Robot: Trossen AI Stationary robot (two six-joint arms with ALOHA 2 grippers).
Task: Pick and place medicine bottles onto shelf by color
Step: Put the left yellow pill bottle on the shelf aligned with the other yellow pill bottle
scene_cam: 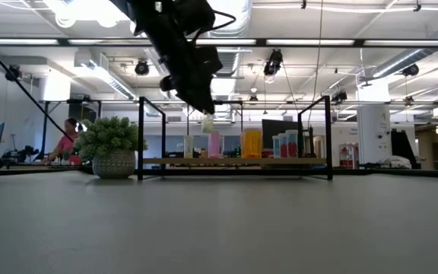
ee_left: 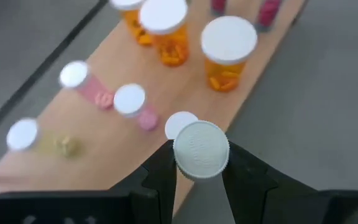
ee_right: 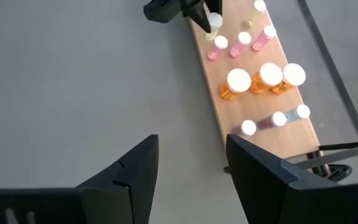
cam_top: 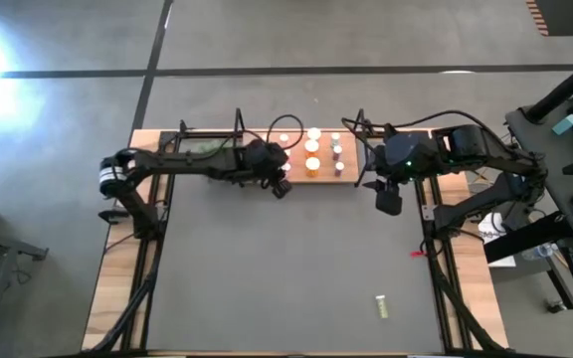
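Left claw [ee_left: 201, 171] holds a bottle [ee_left: 201, 149] above the shelf [cam_top: 351, 177] edge at the table's far side. Right claw [ee_right: 191, 162] hangs empty, fingers apart, near the shelf. Grey mat [cam_top: 286, 268] carries one stray bottle [cam_top: 380, 306]; plant [scene_cam: 111, 141] and bright ceiling lights [scene_cam: 401, 42] behind.

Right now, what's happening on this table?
The left gripper holds a white-capped bottle above the near edge of the shelf, where orange, pink and yellowish bottles already stand in groups. The right gripper hovers open and empty over the mat beside the shelf. One more bottle lies alone on the mat.
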